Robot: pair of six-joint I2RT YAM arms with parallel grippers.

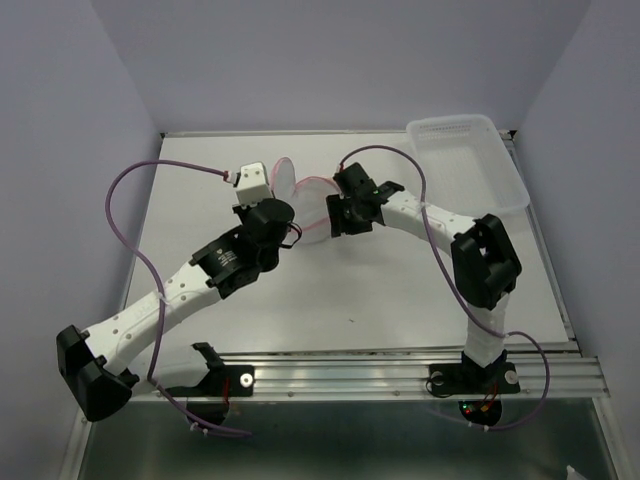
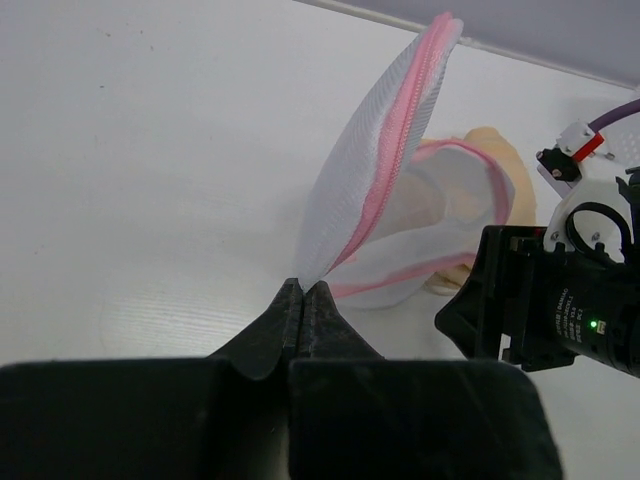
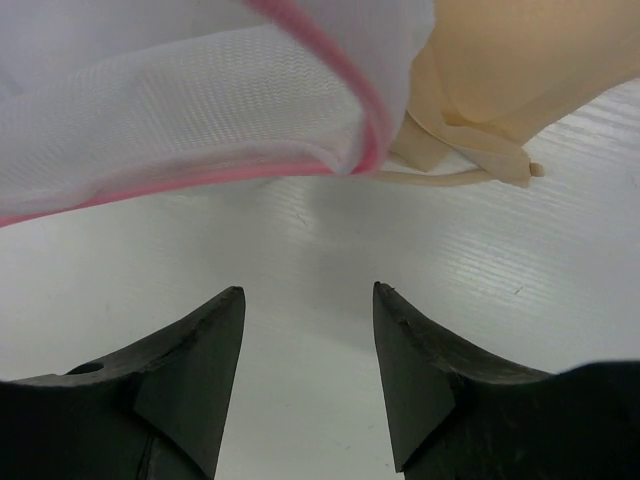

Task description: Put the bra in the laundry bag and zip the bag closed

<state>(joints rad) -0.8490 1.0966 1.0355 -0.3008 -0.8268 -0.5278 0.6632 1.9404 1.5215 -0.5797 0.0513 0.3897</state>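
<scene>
Mesh of the laundry bag (image 2: 375, 200) is clamped tight in our left pincer (image 2: 302, 295), flap raised. Our right pincer (image 3: 308, 330) stands half open and empty over the bench (image 3: 560, 300). The bra (image 3: 510, 70) lies at its one o'clock, poking from under the bag, so we judge the right arm nearer.

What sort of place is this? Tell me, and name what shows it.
Probably a robotics lab test cell, not a home: a white table boxed in by plain panel walls, with a left arm and right arm bolted to a metal rail at its near edge.
</scene>
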